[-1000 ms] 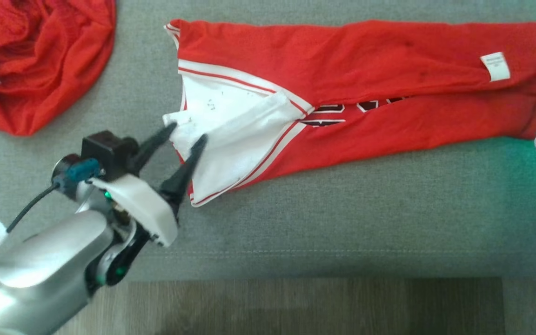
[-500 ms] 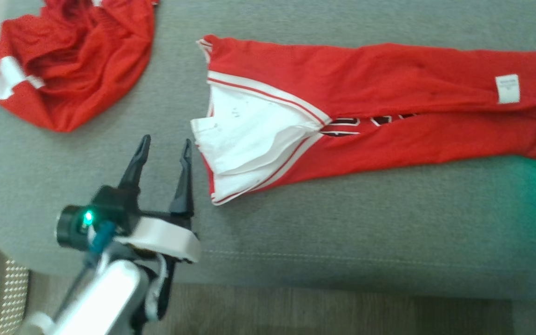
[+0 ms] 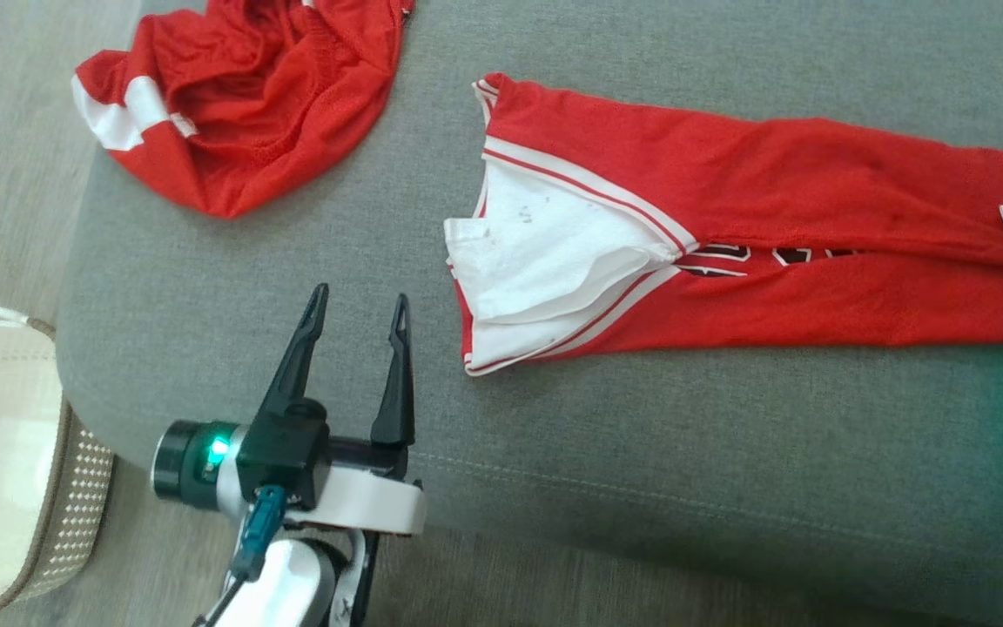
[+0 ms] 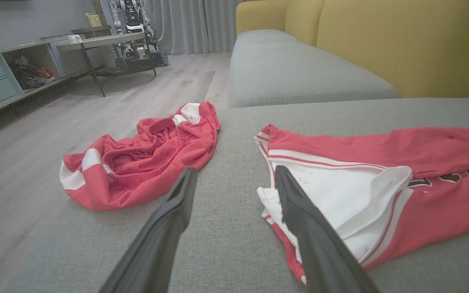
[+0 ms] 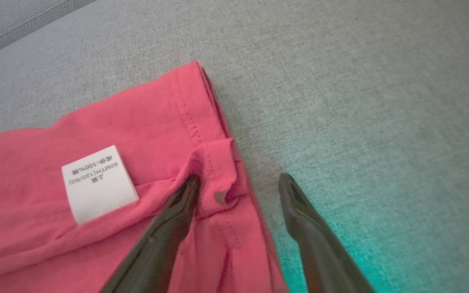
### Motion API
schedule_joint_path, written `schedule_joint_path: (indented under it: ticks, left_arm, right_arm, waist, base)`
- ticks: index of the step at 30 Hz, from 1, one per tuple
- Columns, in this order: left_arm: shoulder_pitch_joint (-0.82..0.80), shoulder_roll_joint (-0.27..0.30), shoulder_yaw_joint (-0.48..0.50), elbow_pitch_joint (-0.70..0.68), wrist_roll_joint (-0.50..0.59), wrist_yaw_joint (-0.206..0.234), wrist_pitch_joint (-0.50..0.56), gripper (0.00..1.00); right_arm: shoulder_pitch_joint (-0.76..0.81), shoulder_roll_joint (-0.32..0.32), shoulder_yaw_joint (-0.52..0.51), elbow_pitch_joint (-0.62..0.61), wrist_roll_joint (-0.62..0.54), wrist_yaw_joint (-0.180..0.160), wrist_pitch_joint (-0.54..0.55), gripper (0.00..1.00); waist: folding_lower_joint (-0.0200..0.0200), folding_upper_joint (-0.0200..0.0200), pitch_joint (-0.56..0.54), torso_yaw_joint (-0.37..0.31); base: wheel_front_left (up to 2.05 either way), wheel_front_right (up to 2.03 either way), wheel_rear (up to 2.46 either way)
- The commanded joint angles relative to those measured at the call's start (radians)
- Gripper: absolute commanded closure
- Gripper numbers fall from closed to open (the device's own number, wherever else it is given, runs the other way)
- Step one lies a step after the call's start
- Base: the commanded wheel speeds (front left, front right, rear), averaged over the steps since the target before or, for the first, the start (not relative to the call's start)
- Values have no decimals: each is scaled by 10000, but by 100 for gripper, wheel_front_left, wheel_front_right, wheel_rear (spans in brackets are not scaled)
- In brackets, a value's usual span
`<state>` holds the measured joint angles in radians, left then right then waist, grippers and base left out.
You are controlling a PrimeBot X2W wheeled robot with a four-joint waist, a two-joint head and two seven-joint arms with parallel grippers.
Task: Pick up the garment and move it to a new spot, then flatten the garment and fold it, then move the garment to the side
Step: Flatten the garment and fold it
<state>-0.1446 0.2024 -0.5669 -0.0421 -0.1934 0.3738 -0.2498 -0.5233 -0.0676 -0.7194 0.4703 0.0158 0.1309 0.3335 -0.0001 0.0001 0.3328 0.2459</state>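
On a grey sofa cushion (image 3: 641, 453), a red-and-white garment (image 3: 815, 218) lies as a long folded strip between the left end effector (image 3: 360, 294) and right end effector (image 5: 239, 178), both spread and empty; it looks light and limp, best pinched at its hemmed corners.

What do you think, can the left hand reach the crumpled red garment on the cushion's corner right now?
Probably yes. The left hand is open and empty over bare cushion, and nothing lies between it and the crumpled red garment ahead to its left.
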Motion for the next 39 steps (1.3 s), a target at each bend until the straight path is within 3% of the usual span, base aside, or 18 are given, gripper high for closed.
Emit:
schedule_joint_path:
  ticks: [1, 2, 4, 9, 15, 25, 39]
  left_arm:
    - [-61, -46, 543, -354, 191, -141, -120, 0]
    - [-24, -93, 631, -366, 270, -209, -120, 0]
    - [18, -132, 724, -374, 341, -267, -120, 0]
    - [183, -255, 1091, -429, 646, -575, -120, 0]
    - [324, -383, 1431, -542, 940, -948, -120, 0]
    - [324, -542, 1693, -601, 1236, -1374, -120, 0]
    - [318, -856, 1867, -335, 1411, -1698, -120, 0]
  right_arm:
    - [-72, 53, 226, 36, 37, -2, 297, 47]
    - [-61, 74, 340, 68, 183, -2, 358, 96]
    - [-13, 89, 522, 89, 310, -2, 419, 100]
    - [216, 85, 896, -360, 722, -2, 81, 100]
    - [892, -483, 1204, -2103, 806, -2, -171, 100]
    - [1277, -965, 935, -5312, 561, -2, 1089, 100]
    - [1587, -224, 4845, -7604, 1206, -2, 2585, 100]
  waist:
    - [1, -1, -65, 45]
    - [1, -1, -93, 42]
    - [1, -1, -120, 16]
    - [1, -1, -215, -236]
    - [1, -1, -221, -754]
    - [1, -1, -11, -1258]
    - [1, -1, -407, -1006]
  base:
    - [0, 0, 0]
    - [0, 0, 0]
    - [0, 0, 0]
    - [0, 0, 0]
    - [0, 0, 0]
    - [0, 0, 0]
    - [0, 0, 0]
